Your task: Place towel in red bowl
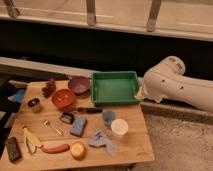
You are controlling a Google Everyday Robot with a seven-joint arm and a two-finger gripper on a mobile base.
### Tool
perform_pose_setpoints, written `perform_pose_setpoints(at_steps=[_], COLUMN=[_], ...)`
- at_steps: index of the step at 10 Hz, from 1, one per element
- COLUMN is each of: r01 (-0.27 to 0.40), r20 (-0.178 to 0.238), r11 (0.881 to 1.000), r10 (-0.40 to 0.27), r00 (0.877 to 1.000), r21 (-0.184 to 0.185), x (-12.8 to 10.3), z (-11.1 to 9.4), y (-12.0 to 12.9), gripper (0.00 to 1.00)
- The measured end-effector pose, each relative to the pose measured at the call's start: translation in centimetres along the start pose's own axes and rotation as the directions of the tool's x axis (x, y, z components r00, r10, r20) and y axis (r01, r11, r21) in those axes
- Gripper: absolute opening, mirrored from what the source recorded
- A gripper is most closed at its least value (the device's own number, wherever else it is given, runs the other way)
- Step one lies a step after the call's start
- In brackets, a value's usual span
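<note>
Two bowls [64, 98] [79, 84], two cups [108, 117] [119, 127]

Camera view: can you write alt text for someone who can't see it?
A grey-blue towel lies near the front of a cluttered wooden table, apart from the red bowl at back left. A white robot arm reaches from the right beside a green tray; its gripper is out of view.
</note>
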Motion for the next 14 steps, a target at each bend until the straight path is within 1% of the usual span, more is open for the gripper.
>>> perform_pose_setpoints(at_steps=[6, 8, 9, 10, 11, 12, 13, 14], r01=[0.001, 0.021, 0.051, 0.088, 0.13, 0.172, 0.219, 0.255], r20=[0.0, 0.007, 0.007, -0.003, -0.015, -0.03, -0.054, -0.07], r11=[1.0, 1.0, 0.999, 0.996, 0.992, 0.985, 0.975, 0.966], r10=[-0.001, -0.021, -0.051, -0.088, -0.13, -0.172, -0.22, -0.258], r00=[1.0, 1.0, 0.999, 0.996, 0.991, 0.985, 0.974, 0.964], r21=[0.0, 0.013, 0.011, 0.004, -0.008, -0.016, -0.028, -0.046], x=[0.0, -0.2, -0.4, -0.1, 0.7, 2.1, 3.9, 5.2], z=[0.0, -0.3, -0.6, -0.8, -1.0, -1.4, -1.6, -1.6], y=[0.0, 0.1, 0.9, 2.2, 3.7, 4.5, 5.3, 6.4], gripper=[0.65, 0.65, 0.65, 0.65, 0.65, 0.65, 0.65, 0.65])
